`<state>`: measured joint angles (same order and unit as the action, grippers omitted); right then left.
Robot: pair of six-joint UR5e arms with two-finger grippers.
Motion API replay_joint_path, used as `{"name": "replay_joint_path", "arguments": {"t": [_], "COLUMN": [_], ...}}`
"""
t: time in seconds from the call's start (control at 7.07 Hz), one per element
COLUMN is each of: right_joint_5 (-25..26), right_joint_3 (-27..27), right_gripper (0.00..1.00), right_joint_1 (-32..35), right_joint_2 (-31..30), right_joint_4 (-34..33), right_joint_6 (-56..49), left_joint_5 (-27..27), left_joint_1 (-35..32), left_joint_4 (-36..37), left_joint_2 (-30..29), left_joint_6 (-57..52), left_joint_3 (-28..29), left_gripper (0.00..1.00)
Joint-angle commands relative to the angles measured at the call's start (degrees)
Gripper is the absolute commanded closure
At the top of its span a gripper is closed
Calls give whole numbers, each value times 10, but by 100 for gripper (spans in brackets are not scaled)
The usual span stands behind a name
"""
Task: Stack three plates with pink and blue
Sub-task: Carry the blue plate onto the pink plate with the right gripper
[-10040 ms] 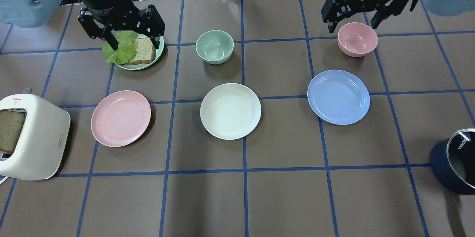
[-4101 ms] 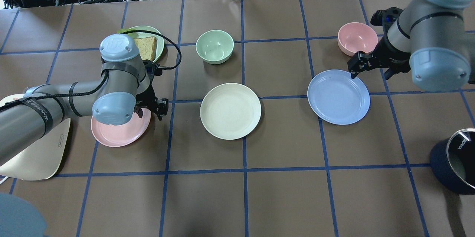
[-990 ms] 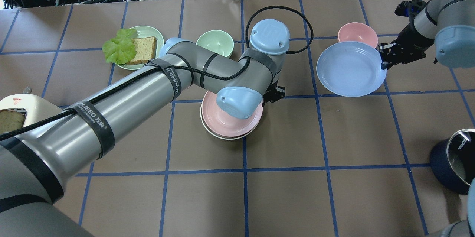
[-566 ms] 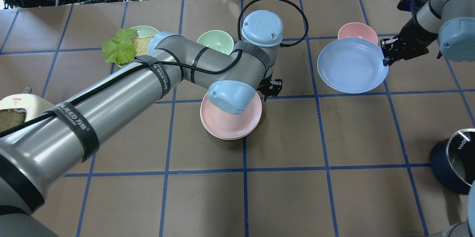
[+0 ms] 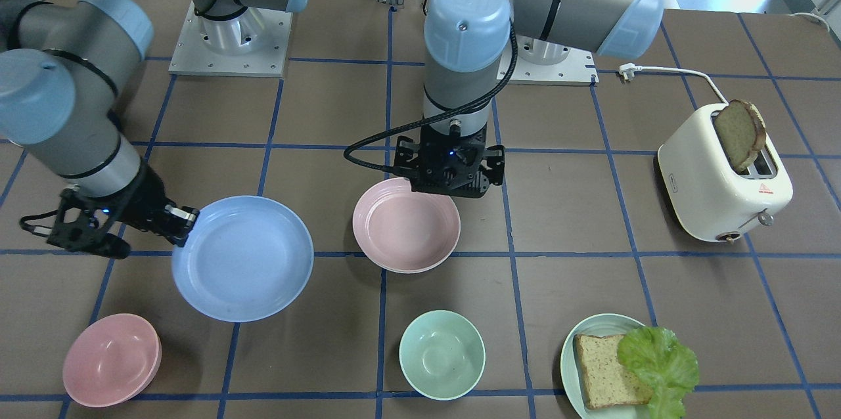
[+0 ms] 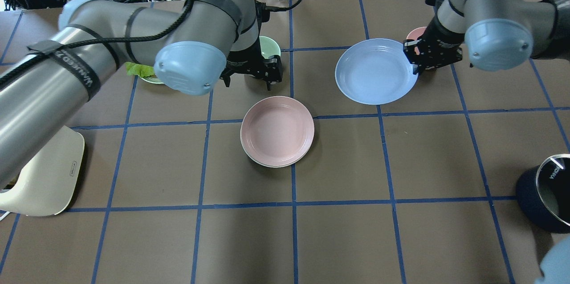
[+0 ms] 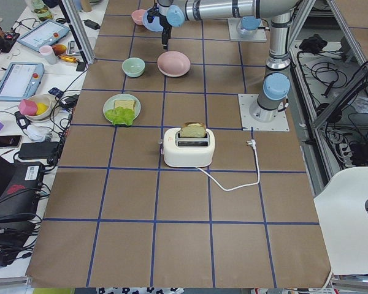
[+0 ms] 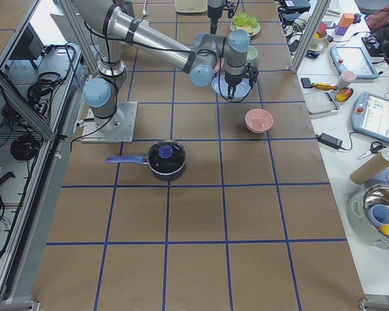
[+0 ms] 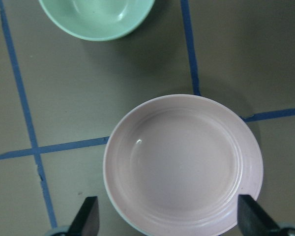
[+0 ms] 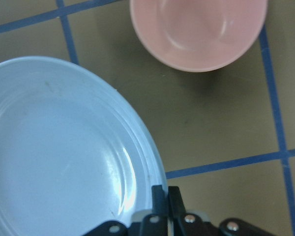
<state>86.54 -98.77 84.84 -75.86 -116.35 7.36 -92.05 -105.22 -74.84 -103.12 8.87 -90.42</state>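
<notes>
The pale pink plate (image 6: 277, 131) lies on the cream-white plate (image 6: 259, 162), of which only a thin rim shows. My left gripper (image 6: 250, 75) is open and empty, hovering just beyond the stack; the left wrist view shows the pink plate (image 9: 183, 162) between and below its fingertips (image 9: 88, 221). My right gripper (image 6: 414, 59) is shut on the rim of the pale blue plate (image 6: 376, 71) and holds it above the table, right of the stack. The right wrist view shows its fingers (image 10: 166, 196) pinching that plate (image 10: 64, 147).
A mint bowl (image 5: 442, 353) and a mint plate with bread and lettuce (image 5: 611, 366) sit beyond the stack. A pink bowl (image 5: 112, 358) is past the blue plate. The toaster (image 6: 44, 177) is at the left edge, a dark pot (image 6: 545, 195) at the right.
My left gripper has let go of the pink plate and drawn back up and away toward the mint bowl. My right gripper has carried the blue plate leftward toward the stack.
</notes>
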Motion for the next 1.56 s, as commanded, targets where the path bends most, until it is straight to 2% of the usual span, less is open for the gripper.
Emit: {"name": "replay_joint_path", "arguments": {"t": [0.0,0.14,0.42,0.57,1.41], "right_joint_5": [22,27,50,52,40], "right_joint_3": [-18,-39,-109,-124,-137], "right_gripper": [100,100,100,100,100], "right_joint_1": [106,150,199,204,237], "right_joint_2": [0,6,10,10,5], "right_joint_4": [-39,-93,-183,-214,-216], "right_joint_6": [108,156,207,209,257], "left_joint_5": [4,4,7,9,12], "left_joint_1": [46,61,72,77,84], "left_joint_4": [-76,-91,-91,-90,-90], "left_joint_2": [65,84,100,100,105], "left_joint_6": [-4,-4,-4,-4,-3], "left_joint_3": [0,-11,-10,-10,-2], "left_gripper": [0,0,0,0,0]}}
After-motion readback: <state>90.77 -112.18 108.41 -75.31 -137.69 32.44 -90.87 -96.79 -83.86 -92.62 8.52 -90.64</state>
